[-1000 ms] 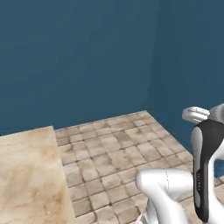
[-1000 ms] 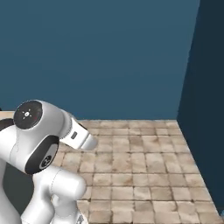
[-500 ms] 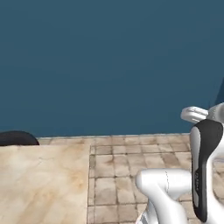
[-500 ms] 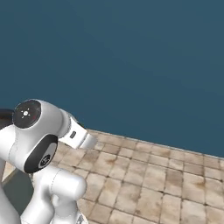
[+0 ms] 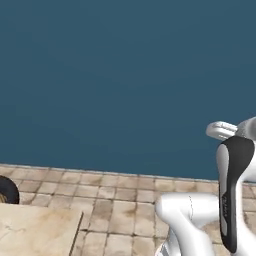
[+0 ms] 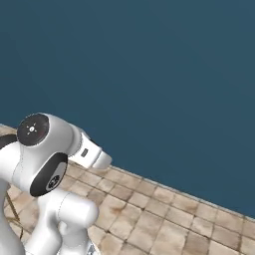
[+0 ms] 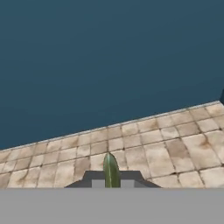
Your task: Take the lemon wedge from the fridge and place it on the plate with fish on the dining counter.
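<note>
In the hand view a thin green-yellow sliver, the lemon wedge, stands upright between my gripper's dark fingertips, and the gripper is shut on it. Beyond the wedge lie stone floor tiles and a dark blue wall. A corner of the beige marble-look dining counter shows at the lower left of the left base view. My white arm is folded up close to the base, also seen as the arm's elbow in the right base view. The fridge, the plate and the fish are out of view.
A black round stool peeks in at the left edge, just past the counter corner. A plain dark blue wall runs across ahead, with tiled floor between it and the base.
The whole picture has shifted: the base is turning, so the counter slid toward the lower left and the wall corner left both base views. The arm holds its pose, still gripping the wedge.
</note>
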{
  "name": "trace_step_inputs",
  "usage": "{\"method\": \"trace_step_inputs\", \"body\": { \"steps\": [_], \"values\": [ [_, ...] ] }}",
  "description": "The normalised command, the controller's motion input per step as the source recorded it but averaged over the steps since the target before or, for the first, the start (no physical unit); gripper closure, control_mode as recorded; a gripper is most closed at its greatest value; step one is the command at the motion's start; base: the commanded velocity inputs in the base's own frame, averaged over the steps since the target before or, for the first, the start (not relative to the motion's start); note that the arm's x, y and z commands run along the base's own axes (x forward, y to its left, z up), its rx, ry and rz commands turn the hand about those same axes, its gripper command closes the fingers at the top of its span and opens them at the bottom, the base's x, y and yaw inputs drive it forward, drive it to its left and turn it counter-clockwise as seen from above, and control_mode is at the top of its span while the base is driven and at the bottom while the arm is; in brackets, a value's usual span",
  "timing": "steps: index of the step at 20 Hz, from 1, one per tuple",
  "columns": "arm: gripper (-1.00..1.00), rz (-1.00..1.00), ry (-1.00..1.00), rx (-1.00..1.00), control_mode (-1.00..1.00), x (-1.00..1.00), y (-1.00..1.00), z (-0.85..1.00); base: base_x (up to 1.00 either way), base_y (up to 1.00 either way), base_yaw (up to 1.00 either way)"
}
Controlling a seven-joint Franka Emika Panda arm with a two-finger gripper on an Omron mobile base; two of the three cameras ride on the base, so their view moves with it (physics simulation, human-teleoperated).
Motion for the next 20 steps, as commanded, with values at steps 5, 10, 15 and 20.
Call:
{"method": "trace_step_inputs", "body": {
  "steps": [5,10,15,20],
  "values": [
    [1.0,0.0,0.0,0.0,1.0,0.0,0.0,0.0,1.0,-0.19,0.5],
    [1.0,0.0,0.0,0.0,1.0,0.0,0.0,0.0,1.0,-0.05,0.59],
    [1.0,0.0,0.0,0.0,1.0,0.0,0.0,0.0,1.0,-0.04,0.61],
    [1.0,0.0,0.0,0.0,1.0,0.0,0.0,0.0,1.0,-0.04,0.63]
  ]
}}
